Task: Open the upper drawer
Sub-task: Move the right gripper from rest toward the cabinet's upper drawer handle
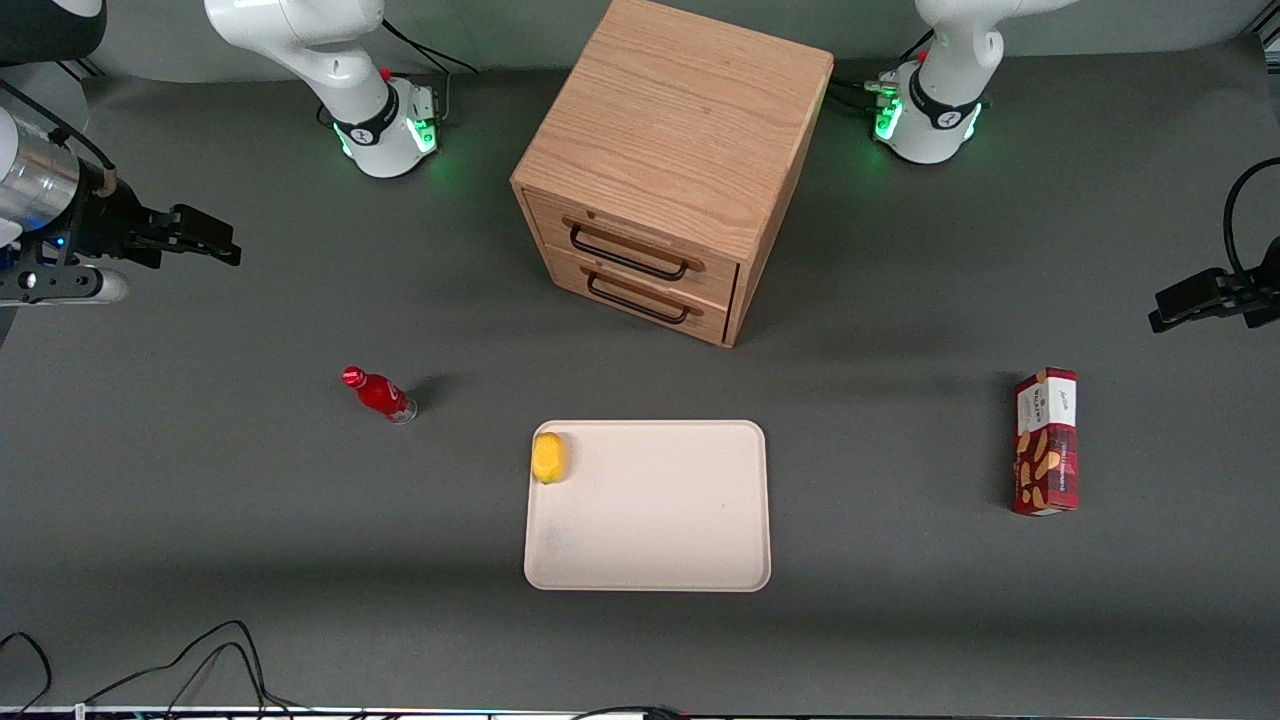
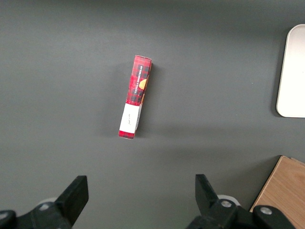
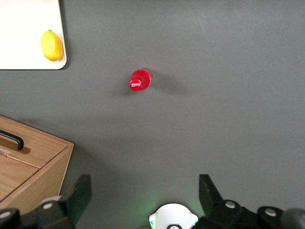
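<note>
**Gripper hanging wide open, upper drawer shut**

Gripper (image 3: 145, 193) sits with its fingers spread wide, up over the working arm's end of the dark grey tabletop (image 1: 200, 520), well apart from the wooden cabinet (image 1: 672, 140). Upper drawer (image 1: 630, 245) looks closed, black handle facing the front camera, lower drawer (image 1: 640, 298) right under it. Wrist view only catches a cut-off cabinet corner. Red bottle (image 1: 379, 394) stands nearer the camera; a lemon (image 1: 548, 457) sits on the tray (image 1: 660, 540).

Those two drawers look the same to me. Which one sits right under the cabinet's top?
The upper drawer, directly beneath the cabinet top; the lower drawer lies below it. Both are closed. The gripper, open, hovers far toward the working arm's end.
</note>
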{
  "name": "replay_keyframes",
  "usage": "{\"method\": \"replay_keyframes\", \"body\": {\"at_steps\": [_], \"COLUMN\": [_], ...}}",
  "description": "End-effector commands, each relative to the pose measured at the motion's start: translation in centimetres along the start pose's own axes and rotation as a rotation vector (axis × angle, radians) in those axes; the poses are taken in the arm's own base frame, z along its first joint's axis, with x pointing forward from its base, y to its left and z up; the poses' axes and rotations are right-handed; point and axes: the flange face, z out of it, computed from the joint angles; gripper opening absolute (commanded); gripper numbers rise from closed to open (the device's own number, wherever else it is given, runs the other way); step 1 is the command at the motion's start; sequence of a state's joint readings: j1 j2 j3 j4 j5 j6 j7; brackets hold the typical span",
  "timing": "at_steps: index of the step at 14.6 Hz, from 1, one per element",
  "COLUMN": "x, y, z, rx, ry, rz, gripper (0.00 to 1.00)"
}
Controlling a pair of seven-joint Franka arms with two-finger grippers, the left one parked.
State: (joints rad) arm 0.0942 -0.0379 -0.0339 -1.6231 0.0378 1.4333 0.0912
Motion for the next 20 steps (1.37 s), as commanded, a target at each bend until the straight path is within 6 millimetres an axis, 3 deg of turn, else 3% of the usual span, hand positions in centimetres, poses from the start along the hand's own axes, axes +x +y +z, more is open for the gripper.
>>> {"method": "replay_keyframes", "body": {"at_steps": [1,10,12,16,18,20], "x": [0.1,1.1,1.3,4.3,5.2,6.0], "y": [0.2,-1.3,-2.8,-4.9,-8.1,-10.7], "z": [-0.2,1.1,1.5,5.2,4.1,5.0], "rx": [0.017,0.014,0.063,0.191,0.199,0.188], "ry": [0.003,-0.024,-0.022,-0.097,-0.044,-0.028], "rz": [0.008,-0.003,-0.036,-0.070,-0.184,-0.226], "gripper": [1.00,1.00,1.00,1.00,1.00,1.00]}}
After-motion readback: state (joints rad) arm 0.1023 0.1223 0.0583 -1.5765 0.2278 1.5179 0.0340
